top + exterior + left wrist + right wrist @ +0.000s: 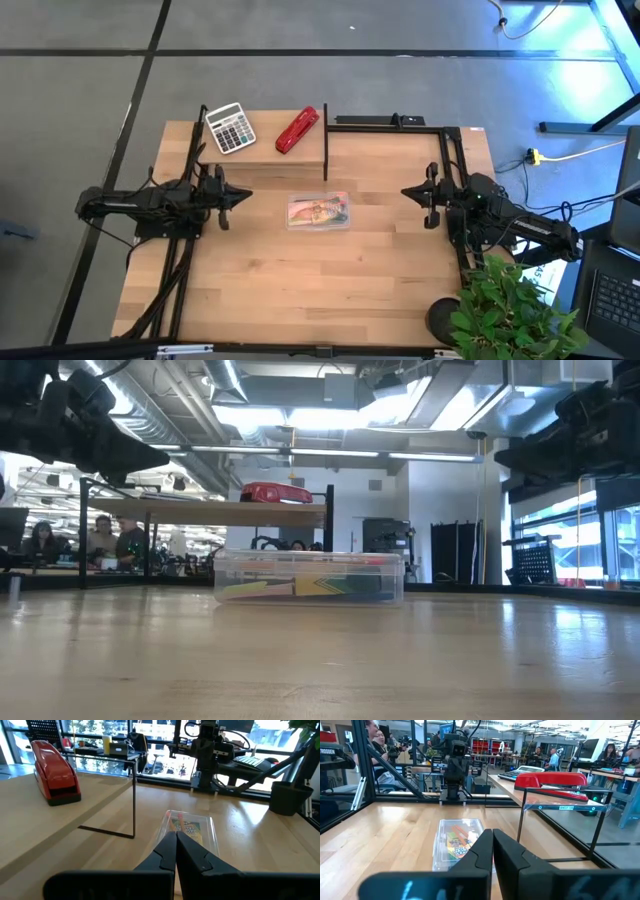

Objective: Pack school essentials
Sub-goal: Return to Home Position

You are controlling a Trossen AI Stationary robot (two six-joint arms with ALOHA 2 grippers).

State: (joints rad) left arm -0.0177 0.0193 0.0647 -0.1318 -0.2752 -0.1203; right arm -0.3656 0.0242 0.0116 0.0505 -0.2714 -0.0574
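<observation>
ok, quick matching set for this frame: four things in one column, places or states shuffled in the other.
Things:
1. supply box
2. red stapler
3. calculator
4. potted plant

Places or states:
A. red, on the raised shelf
B. leafy, at a corner of the table
C. lid shut, between the left gripper and the right gripper
D. grey-white, on the raised shelf

Pairs: 1-C, 2-A, 3-D, 4-B.
</observation>
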